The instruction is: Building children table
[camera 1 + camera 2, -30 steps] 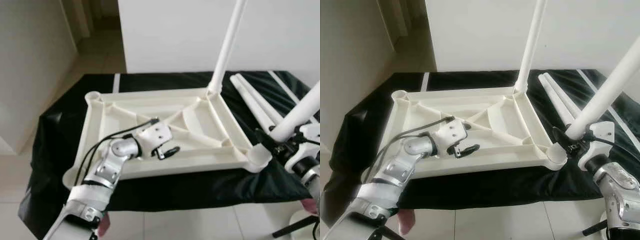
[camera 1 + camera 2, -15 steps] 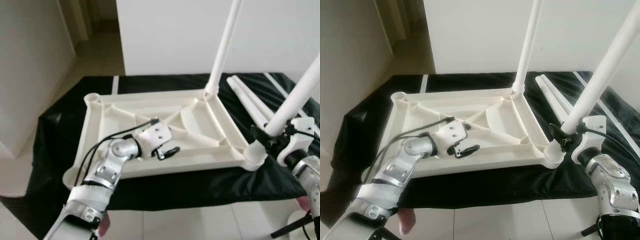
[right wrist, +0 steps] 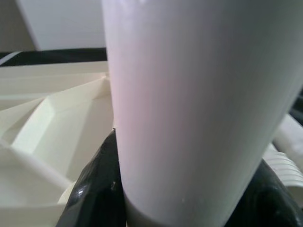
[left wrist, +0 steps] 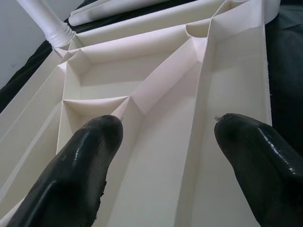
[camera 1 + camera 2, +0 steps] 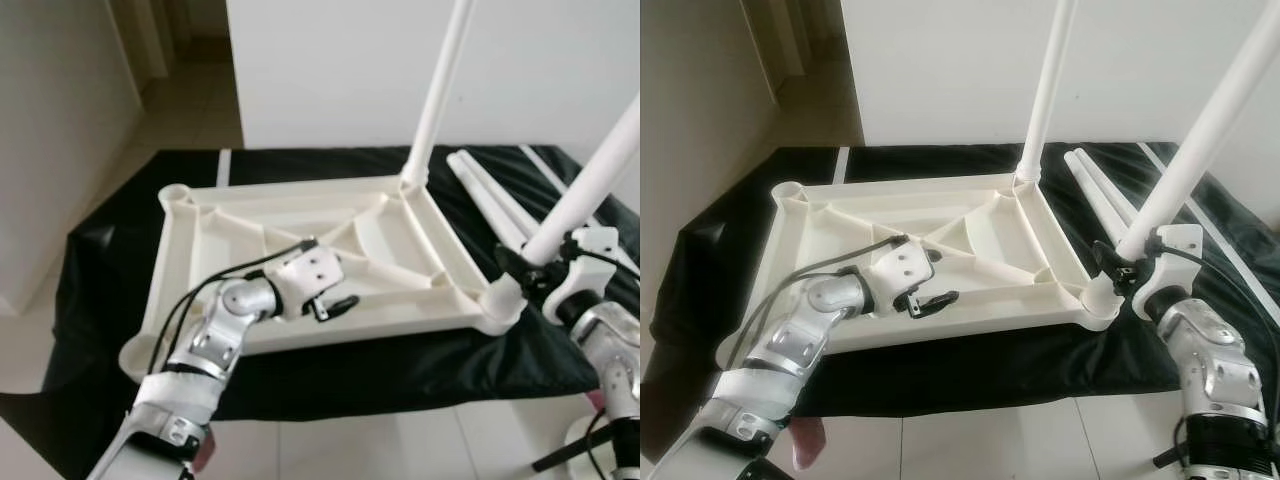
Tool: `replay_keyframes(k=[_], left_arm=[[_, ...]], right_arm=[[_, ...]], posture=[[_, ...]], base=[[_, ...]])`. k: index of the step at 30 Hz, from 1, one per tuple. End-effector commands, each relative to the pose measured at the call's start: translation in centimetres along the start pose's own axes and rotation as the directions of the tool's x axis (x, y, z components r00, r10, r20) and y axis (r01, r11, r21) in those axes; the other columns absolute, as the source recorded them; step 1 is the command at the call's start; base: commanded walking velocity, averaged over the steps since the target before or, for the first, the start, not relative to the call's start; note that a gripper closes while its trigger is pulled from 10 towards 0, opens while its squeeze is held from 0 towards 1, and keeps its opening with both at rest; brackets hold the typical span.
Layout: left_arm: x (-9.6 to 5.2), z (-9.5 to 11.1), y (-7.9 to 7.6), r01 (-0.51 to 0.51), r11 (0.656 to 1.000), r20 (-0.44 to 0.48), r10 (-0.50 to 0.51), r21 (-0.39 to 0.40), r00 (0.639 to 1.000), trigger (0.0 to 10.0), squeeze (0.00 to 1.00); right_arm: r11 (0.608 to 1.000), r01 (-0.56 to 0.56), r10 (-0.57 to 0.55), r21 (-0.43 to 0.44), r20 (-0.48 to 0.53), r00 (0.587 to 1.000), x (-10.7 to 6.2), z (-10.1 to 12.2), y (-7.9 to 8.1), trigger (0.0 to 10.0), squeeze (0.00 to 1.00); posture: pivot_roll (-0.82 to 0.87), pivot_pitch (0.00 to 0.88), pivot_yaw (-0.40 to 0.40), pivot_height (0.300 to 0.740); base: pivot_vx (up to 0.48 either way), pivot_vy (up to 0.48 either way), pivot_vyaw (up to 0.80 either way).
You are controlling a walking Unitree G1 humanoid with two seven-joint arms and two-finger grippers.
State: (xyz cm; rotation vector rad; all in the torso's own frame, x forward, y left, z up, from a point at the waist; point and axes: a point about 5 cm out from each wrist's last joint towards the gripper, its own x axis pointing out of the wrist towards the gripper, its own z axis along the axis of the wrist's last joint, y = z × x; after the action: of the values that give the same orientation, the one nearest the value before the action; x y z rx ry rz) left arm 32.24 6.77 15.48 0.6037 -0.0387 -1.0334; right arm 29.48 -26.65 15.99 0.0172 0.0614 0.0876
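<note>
Tabletop (image 5: 300, 215) upside down on black cloth (image 5: 100, 270). R gripper (image 5: 1118, 262) clamped on tilted leg (image 5: 1200, 130) at near-right corner socket. L gripper (image 5: 335, 303) fingers spread, hovering above tabletop's ribbed underside. Far leg (image 5: 440, 90) upright; two spare legs (image 5: 490, 195) lie beside.

My right gripper (image 5: 1118, 268) is clamped round a leg (image 5: 1200, 135); spare legs (image 5: 1095, 190) lie just beyond it. Ahead of my open left gripper (image 5: 335, 303): tabletop ribs (image 4: 156, 85), shallow bays between.

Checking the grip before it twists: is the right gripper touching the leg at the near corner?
Touching. In the right wrist view, the right gripper has its black fingers pressed against both sides of the white leg.
</note>
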Motion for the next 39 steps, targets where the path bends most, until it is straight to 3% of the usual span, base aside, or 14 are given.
replay_keyframes(k=[1, 4, 5, 6, 7, 12, 13, 15, 16, 17, 19, 23, 30, 39], left_arm=[[-0.2, -0.1, 0.4, -0.087, 0.996, -0.008, 0.087, 0.003, 0.996, 10.0, 0.00], [-0.3, -0.1, 0.3, -0.089, 0.996, -0.009, 0.089, 0.000, 0.996, 10.0, 0.00], [-0.3, -0.1, 0.3, -0.091, 0.996, -0.009, 0.091, -0.003, 0.996, 10.0, 0.00], [-0.3, -0.1, 0.3, -0.091, 0.996, -0.009, 0.091, -0.003, 0.996, 10.0, 0.00], [-0.3, -0.2, 0.3, -0.093, 0.996, -0.010, 0.093, -0.003, 0.996, 10.0, 0.00], [-0.4, -0.2, 0.3, -0.095, 0.996, -0.011, 0.095, -0.004, 0.995, 10.0, 0.00], [-0.4, -0.2, 0.2, -0.095, 0.995, -0.010, 0.095, -0.006, 0.995, 10.0, 0.00], [-0.4, -0.2, 0.2, -0.096, 0.995, -0.010, 0.095, -0.008, 0.995, 10.0, 0.00], [-0.4, -0.2, 0.1, -0.094, 0.996, -0.009, 0.094, -0.009, 0.996, 10.0, 0.00], [-0.4, -0.2, 0.1, -0.094, 0.996, -0.009, 0.094, -0.009, 0.996, 10.0, 0.00], [-0.3, -0.2, 0.1, -0.094, 0.996, -0.009, 0.093, -0.007, 0.996, 10.0, 0.00], [-0.3, -0.1, 0.0, -0.095, 0.995, -0.008, 0.095, -0.012, 0.995, 10.0, 0.00], [-0.2, -0.1, 0.1, -0.100, 0.995, -0.007, 0.100, -0.016, 0.995, 10.0, 0.00], [0.0, 0.0, 0.0, -0.097, 0.995, -0.001, 0.097, -0.021, 0.995, 10.0, 0.00]], right_arm=[[0.999, 0.039, -0.035, 0.028, -0.129, 0.991, -0.2, -3.0, 0.4, 10.0, 0.00], [0.988, 0.151, -0.147, 0.034, -0.102, 0.984, -0.1, -3.1, 1.3, 10.0, 0.00], [0.960, 0.277, -0.273, 0.050, -0.082, 0.959, -0.1, -3.2, 2.4, 10.0, 0.00], [0.960, 0.277, -0.273, 0.050, -0.082, 0.959, -0.1, -3.2, 2.4, 10.0, 0.00], [0.932, 0.358, -0.354, 0.053, -0.067, 0.933, -0.2, -3.2, 3.0, 10.0, 0.00], [0.897, 0.440, -0.437, 0.047, -0.063, 0.897, -0.2, -3.3, 3.7, 10.0, 0.00], [0.834, 0.546, -0.540, 0.077, -0.088, 0.837, -0.4, -3.9, 4.7, 10.0, 0.00], [0.807, 0.584, -0.576, 0.089, -0.100, 0.811, -0.5, -4.0, 5.1, 10.0, 0.00], [0.751, 0.652, -0.640, 0.107, -0.124, 0.758, -0.7, -4.3, 5.9, 10.0, 0.00], [0.751, 0.652, -0.640, 0.107, -0.124, 0.758, -0.7, -4.3, 5.9, 10.0, 0.00], [0.689, 0.709, -0.688, 0.149, -0.171, 0.705, -0.6, -4.7, 6.6, 10.0, 0.00], [0.689, 0.701, -0.683, 0.182, -0.158, 0.713, 0.1, -4.1, 7.6, 10.0, 0.00], [0.679, 0.712, -0.696, 0.179, -0.154, 0.702, -0.2, -4.0, 6.8, 10.0, 0.00], [0.599, 0.763, -0.721, 0.246, -0.249, 0.646, 0.8, -3.6, 6.4, 10.0, 0.00]], posture=[[0.03, 0.000, -0.011, 0.740], [0.03, 0.000, -0.014, 0.740], [0.03, 0.000, -0.016, 0.740], [0.03, 0.000, -0.016, 0.740], [0.03, 0.000, -0.020, 0.740], [0.03, 0.000, -0.022, 0.740], [0.03, 0.000, -0.024, 0.740], [0.03, 0.000, -0.024, 0.740], [0.03, 0.000, -0.025, 0.740], [0.03, 0.000, -0.025, 0.740], [0.03, 0.000, -0.023, 0.740], [0.02, 0.000, -0.022, 0.740], [0.02, 0.000, -0.024, 0.740], [0.02, 0.000, -0.020, 0.740]], base=[[0.000, 0.000, 0.00], [0.000, 0.000, 0.00], [0.000, 0.000, 0.00], [0.000, 0.000, 0.00], [0.000, 0.000, 0.00], [0.000, 0.000, 0.00], [0.000, 0.000, 0.00], [0.000, 0.000, 0.00], [0.000, 0.000, 0.00], [0.000, 0.000, 0.00], [0.000, 0.000, 0.00], [0.000, 0.000, 0.00], [0.000, 0.000, 0.00], [0.000, 0.000, 0.00]])
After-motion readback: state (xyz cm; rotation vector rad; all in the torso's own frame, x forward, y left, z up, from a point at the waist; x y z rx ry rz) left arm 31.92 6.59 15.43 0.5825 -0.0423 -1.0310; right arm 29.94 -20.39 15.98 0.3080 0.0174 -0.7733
